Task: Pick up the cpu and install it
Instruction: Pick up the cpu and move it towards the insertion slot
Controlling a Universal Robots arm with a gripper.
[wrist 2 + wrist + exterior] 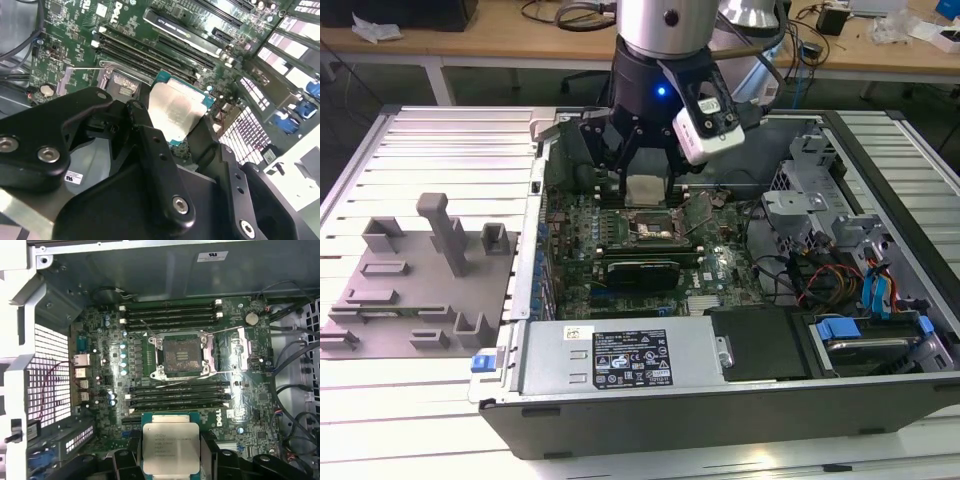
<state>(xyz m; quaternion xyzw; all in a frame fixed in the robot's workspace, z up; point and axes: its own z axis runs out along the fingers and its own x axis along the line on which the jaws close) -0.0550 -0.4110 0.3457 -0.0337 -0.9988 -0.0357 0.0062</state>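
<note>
On the exterior view's left, a grey plastic fixture plate with upright posts and pockets (410, 290) sits on the ribbed aluminium tabletop (440, 140), well apart from the work. Next comes the open dark-grey metal computer case (770, 410), lying on its side, with the green motherboard (610, 240) in its floor.

The small thin square cpu with a pale silvery metal top (647, 190) is in the air above the board, pinched by two opposite edges between the arm's black jaws. In both wrist views it lies flat and level between them (171, 447) (176, 112). It hangs roughly over the dark square socket with a metal rim (181, 355).

The chip looks light and stiff, but probably fragile. Its smooth lid and thin green edge give little purchase, so I think the edge grip is right, since it keeps the underside untouched. A tilt or a scrape on the socket would be the likely harm.

Rows of black memory slots (172, 312) flank the socket, and thin wire levers (150, 335) stand out around its frame, close enough to foul a descent. A long black expansion card (642, 272) lies just beyond. Toward the right are loose coloured cables (810, 275) and a grey metal drive cage with blue plastic tabs (880, 290), both clear of the socket.
</note>
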